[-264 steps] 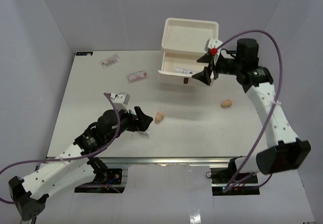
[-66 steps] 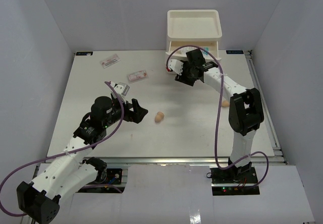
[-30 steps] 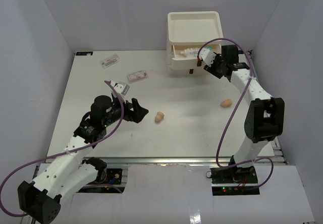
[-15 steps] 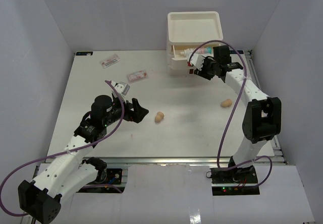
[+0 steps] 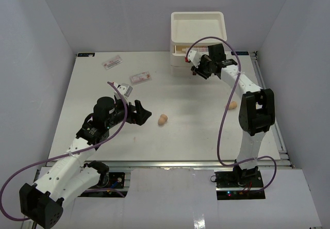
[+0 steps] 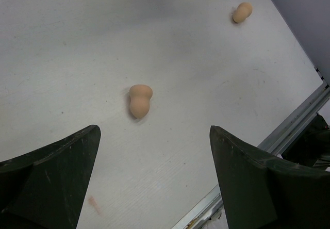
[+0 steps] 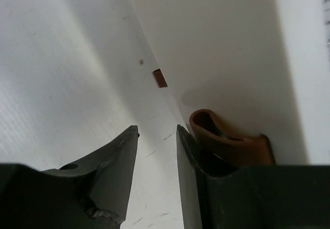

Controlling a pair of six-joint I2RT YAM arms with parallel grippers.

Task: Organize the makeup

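Note:
A peach sponge [image 5: 163,119] lies mid-table, just right of my left gripper [image 5: 143,114], which is open and empty. In the left wrist view the sponge [image 6: 139,100] lies ahead of my left gripper [image 6: 154,131]. A second sponge [image 5: 232,104] lies by the right arm and shows in the left wrist view [image 6: 241,12]. Two clear pink packets [image 5: 112,62] [image 5: 140,77] lie at the back left. My right gripper [image 5: 199,69] [image 7: 157,128] is at the front of the white drawer box [image 5: 198,33], jaws narrowly apart and empty, beside a brown handle [image 7: 232,146]. The tube and bottle still partly show in the drawer.
The drawer box stands at the back edge with an open tray on top. A thin gap shows at one drawer [image 5: 198,48]. The right arm's purple cable loops over the box front. The table's near edge rail [image 6: 289,131] is close to my left gripper.
The right gripper moved left along the box front and the open drawer slid partly in, with the tube still showing. The left arm has not moved.

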